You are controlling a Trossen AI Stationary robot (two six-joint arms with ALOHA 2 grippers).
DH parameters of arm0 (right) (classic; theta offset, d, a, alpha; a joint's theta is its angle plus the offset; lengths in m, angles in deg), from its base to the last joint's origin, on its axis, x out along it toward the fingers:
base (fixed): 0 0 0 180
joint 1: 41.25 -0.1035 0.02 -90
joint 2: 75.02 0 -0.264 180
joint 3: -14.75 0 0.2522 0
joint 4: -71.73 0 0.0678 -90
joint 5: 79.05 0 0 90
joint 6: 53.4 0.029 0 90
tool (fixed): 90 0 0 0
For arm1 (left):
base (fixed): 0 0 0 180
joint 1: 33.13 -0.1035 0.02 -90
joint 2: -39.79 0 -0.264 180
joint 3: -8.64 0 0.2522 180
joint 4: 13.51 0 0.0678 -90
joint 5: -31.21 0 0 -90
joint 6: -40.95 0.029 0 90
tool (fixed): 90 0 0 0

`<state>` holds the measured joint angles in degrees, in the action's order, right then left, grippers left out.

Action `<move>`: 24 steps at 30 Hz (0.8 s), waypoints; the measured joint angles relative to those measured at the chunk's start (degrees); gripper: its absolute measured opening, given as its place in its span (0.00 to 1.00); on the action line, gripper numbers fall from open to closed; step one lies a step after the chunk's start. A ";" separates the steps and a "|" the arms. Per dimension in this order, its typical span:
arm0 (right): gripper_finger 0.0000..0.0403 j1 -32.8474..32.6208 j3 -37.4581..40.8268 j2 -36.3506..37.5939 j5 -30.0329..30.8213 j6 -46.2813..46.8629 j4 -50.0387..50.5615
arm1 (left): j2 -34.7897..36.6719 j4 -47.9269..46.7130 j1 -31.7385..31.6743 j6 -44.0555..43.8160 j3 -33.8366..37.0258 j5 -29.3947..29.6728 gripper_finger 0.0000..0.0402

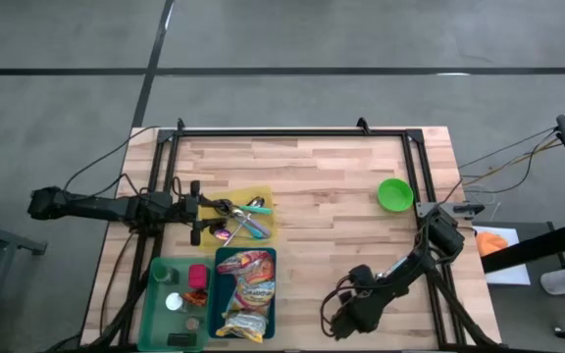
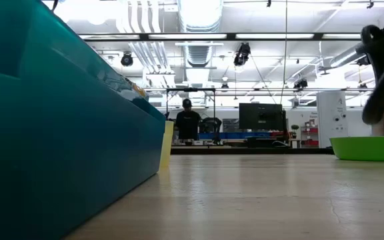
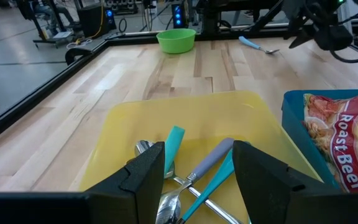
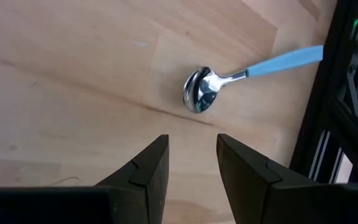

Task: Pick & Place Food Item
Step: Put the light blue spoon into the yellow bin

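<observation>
Left gripper [image 3: 196, 177] hung part-open and empty over the yellow tray [image 3: 129, 124] of spoons [image 3: 194, 180], right gripper [image 4: 191, 165] part-open, empty, above a blue-handled spoon [image 4: 207, 90], green bowl [image 1: 394, 194] well apart.

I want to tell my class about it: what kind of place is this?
Probably a robotics lab or workshop. The wooden table has a black metal frame, and beyond it are ceiling ducts, screens and a person at a workbench.
</observation>
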<state>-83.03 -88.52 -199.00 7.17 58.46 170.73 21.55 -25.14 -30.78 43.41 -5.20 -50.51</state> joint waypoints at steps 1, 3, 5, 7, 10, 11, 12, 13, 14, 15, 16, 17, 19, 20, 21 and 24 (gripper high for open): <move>0.33 0.00 0.51 0.00 0.12 0.00 -0.26 | 0.00 0.00 -0.01 0.00 0.00 -0.01 0.47; 0.33 0.01 1.61 0.00 0.19 0.00 -1.18 | 0.00 0.00 -0.02 -0.01 0.00 0.00 0.47; 0.33 0.02 2.74 0.00 0.59 0.00 -1.99 | 0.00 0.00 -0.01 0.00 0.00 0.00 0.47; 0.33 0.02 3.76 0.00 1.21 -0.02 -2.80 | 0.00 0.00 0.00 -0.01 0.00 -0.02 0.47; 0.33 0.02 5.33 0.00 2.39 -0.04 -3.61 | 0.00 0.00 -0.01 0.00 0.00 0.00 0.47; 0.33 0.02 5.81 0.00 2.48 -0.04 -3.82 | 0.00 0.00 0.00 0.00 0.00 0.00 0.47; 0.33 0.02 6.34 0.01 2.48 -0.04 -4.16 | 0.00 0.00 -0.01 0.00 0.00 0.00 0.47; 0.33 0.02 6.78 0.02 2.47 -0.05 -4.54 | -0.01 0.00 -0.02 0.01 0.00 0.00 0.47; 0.33 0.02 7.12 0.15 2.48 -0.15 -4.91 | -0.01 0.00 -0.02 -0.01 0.00 0.00 0.47; 0.33 0.02 7.41 0.26 2.48 -0.24 -5.11 | -0.04 0.00 0.00 0.00 0.00 0.00 0.47; 0.33 0.02 7.54 0.26 2.50 -0.46 -5.15 | -0.02 0.00 -0.01 0.01 0.00 0.00 0.47; 0.33 0.04 7.79 0.26 2.50 -0.48 -5.28 | -0.02 0.00 -0.02 0.01 0.00 0.00 0.47; 0.33 0.06 8.09 0.35 2.50 -0.46 -5.30 | -0.02 0.00 -0.02 0.00 0.00 0.00 0.47; 0.33 0.14 8.20 0.35 2.53 -0.48 -5.30 | -0.02 0.00 0.00 0.01 0.00 -0.02 0.47; 0.33 0.15 8.32 0.35 2.56 -0.55 -5.32 | -0.02 0.00 -0.02 -0.01 0.00 0.00 0.47; 0.33 0.17 8.76 0.35 2.96 -0.57 -5.37 | -0.02 0.00 -0.01 -0.01 0.00 0.00 0.47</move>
<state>-82.86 -79.76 -198.65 10.13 57.89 165.37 21.53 -25.14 -30.79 43.40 -5.20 -50.51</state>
